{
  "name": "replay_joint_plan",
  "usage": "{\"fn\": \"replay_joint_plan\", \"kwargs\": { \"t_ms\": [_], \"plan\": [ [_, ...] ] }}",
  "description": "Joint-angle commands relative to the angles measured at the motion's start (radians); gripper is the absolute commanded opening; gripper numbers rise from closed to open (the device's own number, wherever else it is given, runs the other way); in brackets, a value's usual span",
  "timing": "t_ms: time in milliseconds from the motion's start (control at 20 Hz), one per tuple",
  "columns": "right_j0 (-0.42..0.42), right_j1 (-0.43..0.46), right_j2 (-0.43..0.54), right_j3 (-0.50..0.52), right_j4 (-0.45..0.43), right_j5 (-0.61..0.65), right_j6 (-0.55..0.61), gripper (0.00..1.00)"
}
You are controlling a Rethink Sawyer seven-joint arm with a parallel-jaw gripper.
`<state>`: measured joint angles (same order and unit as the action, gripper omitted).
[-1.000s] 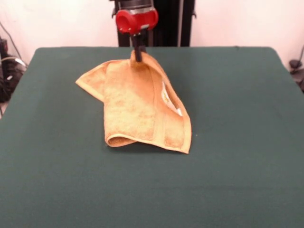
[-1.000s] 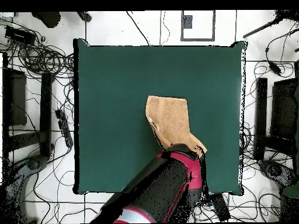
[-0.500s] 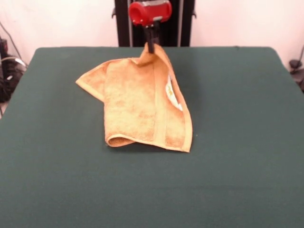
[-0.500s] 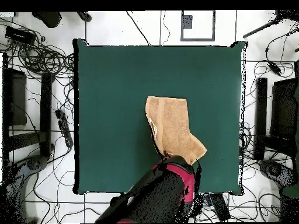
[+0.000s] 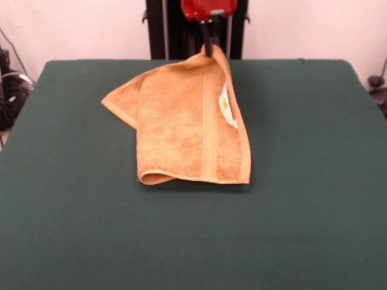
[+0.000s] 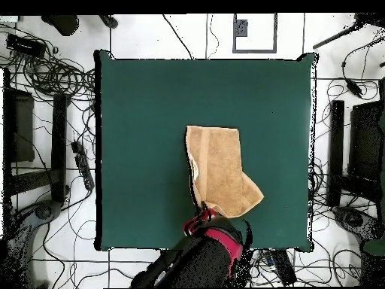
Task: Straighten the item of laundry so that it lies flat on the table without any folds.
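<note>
The golden-orange item of laundry (image 5: pixel 184 127) lies folded over on the dark green table (image 5: pixel 72 229), its far corner lifted off the cloth. My gripper (image 5: pixel 208 48) is shut on that raised corner near the table's far edge, under the red wrist. A white label (image 5: pixel 225 106) peeks from under the folded right flap. From overhead the item of laundry (image 6: pixel 219 169) stretches from mid-table toward my gripper (image 6: pixel 203 214) at the near edge, with the arm covering its held corner.
Cables and dark equipment stands (image 6: pixel 45 113) crowd the floor on both sides of the table (image 6: pixel 143 105). A black post (image 5: pixel 156 30) rises behind the far edge.
My gripper has pulled the held corner up and toward the table's far edge, to the right in the front view. The towel has stretched and slid after it.
</note>
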<state>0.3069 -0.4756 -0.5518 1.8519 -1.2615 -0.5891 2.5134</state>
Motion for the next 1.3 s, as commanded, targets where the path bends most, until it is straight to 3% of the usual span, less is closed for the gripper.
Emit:
{"fn": "replay_joint_plan", "kwargs": {
  "t_ms": [50,300,650,900,1300],
  "plan": [
    [0.076,-0.066,0.190,0.111,0.102,0.173,0.172,0.00],
    [0.133,-0.081,0.181,0.154,0.245,0.216,0.120,0.00],
    [0.191,-0.087,0.165,0.184,0.369,0.218,0.093,0.00],
    [0.321,-0.073,0.046,0.208,0.538,0.122,0.040,0.00],
    [0.516,-0.131,-0.086,0.281,0.697,-0.069,-0.070,0.00]
  ]
}}
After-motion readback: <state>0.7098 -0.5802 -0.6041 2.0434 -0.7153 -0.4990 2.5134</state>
